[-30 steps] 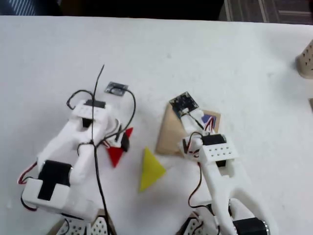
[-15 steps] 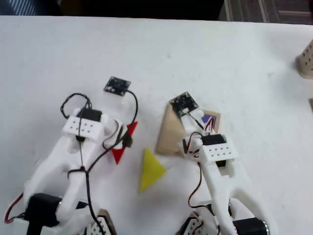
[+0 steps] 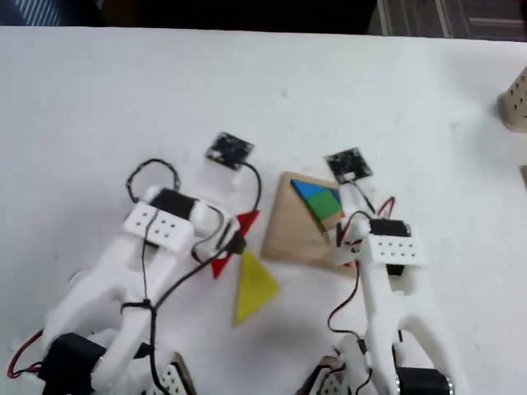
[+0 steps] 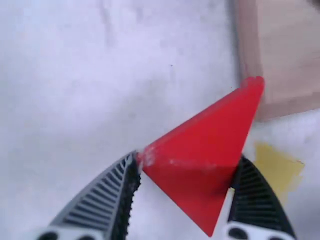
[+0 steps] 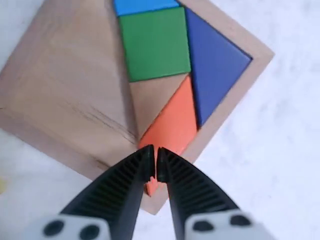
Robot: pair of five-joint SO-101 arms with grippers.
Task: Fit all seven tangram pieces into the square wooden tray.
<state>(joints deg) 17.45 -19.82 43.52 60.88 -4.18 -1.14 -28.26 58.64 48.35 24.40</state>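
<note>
High view: white table [image 3: 370,99], square wooden tray [image 3: 288,226] at centre frame, turned only slightly. The left arm comes in from the lower left. The left gripper [image 3: 231,243] sits just left of the tray, pinching a red triangle [image 3: 244,222]. Left wrist view: left gripper [image 4: 187,165] has both fingers [image 4: 107,197] clamped on the red triangle [image 4: 202,160] by opposite edges. The triangle's far tip points at the tray [image 4: 285,50] edge; cannot tell whether it touches. Yellow triangle [image 3: 251,284] lies flat on the table at lower centre, just below the red one and near the tray's lower left corner. It also shows past the gripper in the wrist view [image 4: 277,167].

The right arm comes up from the lower right. The right gripper [image 3: 346,239] is over the tray's right side. Right wrist view: right gripper [image 5: 154,161] is pressed together with a thin slit between the tips and nothing in it. It hangs above the end of an orange piece [image 5: 172,122].

In the tray [image 5: 65,85]:
- light blue piece [image 5: 145,6]
- green square [image 5: 155,42], touching the light blue piece
- dark blue triangle [image 5: 212,62] against the rim, touching the green square and the orange piece
- a bare wood wedge between the green square and the orange piece
- the big remaining half is bare wood

High view shows the light blue piece [image 3: 309,189] and green square [image 3: 328,203] in the tray's upper right part.
</note>
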